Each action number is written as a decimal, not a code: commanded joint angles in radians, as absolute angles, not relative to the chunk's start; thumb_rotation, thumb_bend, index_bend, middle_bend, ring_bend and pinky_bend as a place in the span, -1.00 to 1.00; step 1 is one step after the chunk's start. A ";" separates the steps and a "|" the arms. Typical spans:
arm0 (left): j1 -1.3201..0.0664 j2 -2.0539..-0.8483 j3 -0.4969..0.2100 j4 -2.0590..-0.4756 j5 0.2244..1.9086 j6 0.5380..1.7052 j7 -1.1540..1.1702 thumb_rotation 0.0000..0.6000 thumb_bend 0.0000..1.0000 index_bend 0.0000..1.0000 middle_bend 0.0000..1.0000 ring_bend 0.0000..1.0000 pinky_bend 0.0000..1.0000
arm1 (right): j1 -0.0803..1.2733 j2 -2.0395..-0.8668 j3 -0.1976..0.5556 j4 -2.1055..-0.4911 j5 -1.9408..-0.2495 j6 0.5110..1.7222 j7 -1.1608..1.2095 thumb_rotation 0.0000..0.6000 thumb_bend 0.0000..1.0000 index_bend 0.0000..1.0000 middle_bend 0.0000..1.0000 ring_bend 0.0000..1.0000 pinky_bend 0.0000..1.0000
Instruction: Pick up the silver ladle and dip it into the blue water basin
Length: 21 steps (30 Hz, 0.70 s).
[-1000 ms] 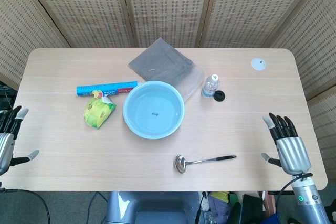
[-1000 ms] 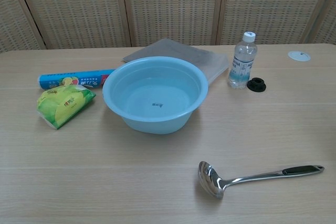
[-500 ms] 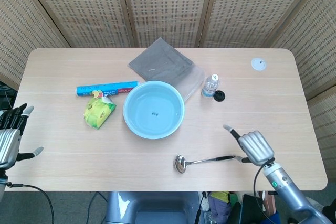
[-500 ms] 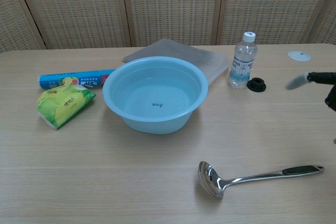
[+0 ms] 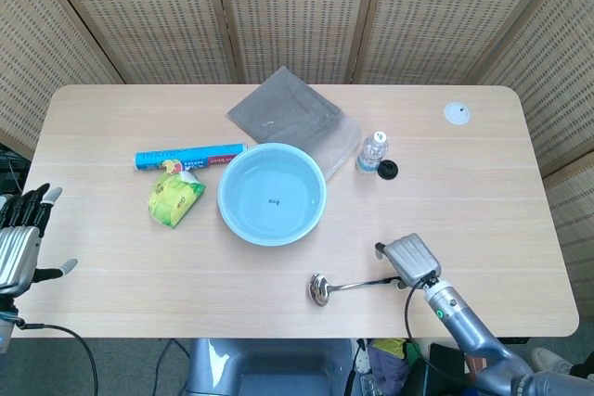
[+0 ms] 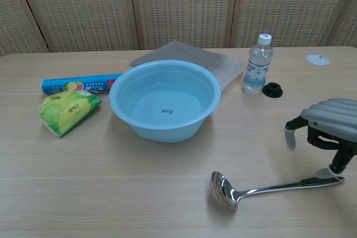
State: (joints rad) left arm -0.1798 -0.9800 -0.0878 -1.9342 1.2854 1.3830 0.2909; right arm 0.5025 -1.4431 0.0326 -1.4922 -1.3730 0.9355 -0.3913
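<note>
Right now the right robot hand [image 6: 329, 129] hangs over the dark handle end of the silver ladle [image 6: 262, 188], fingers curled down but not yet closed on it, one fingertip seemingly touching; it should close on the handle and lift it level before swinging toward the blue water basin [image 6: 120, 90]. Ladle lies flat on the tabletop [image 6: 111, 193] near the basin, nothing between them; a water bottle [image 6: 257, 64] and black cap [image 6: 273, 90] stand beyond, while the left robot hand [image 5: 19, 243] waits open, well apart
</note>
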 commanded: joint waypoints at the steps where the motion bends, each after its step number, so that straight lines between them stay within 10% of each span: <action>1: -0.182 -0.985 -0.089 -1.932 1.282 1.385 0.301 1.00 -1.00 -1.00 -1.00 -1.00 -1.00 | 0.505 -1.472 0.026 -1.467 -1.357 0.927 -0.407 1.00 -0.69 -0.14 0.84 0.94 1.00; 21: -0.186 -1.002 -0.086 -1.926 1.268 1.391 0.328 1.00 -1.00 -1.00 -1.00 -1.00 -1.00 | 0.493 -1.543 -0.030 -1.336 -1.423 0.959 -0.363 1.00 -0.50 -0.05 0.84 0.94 1.00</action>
State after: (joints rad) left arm -0.1857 -1.0022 -0.0863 -1.9262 1.2681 1.3910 0.3283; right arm 0.4930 -1.5427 -0.0290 -1.3369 -1.4221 0.9591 -0.3636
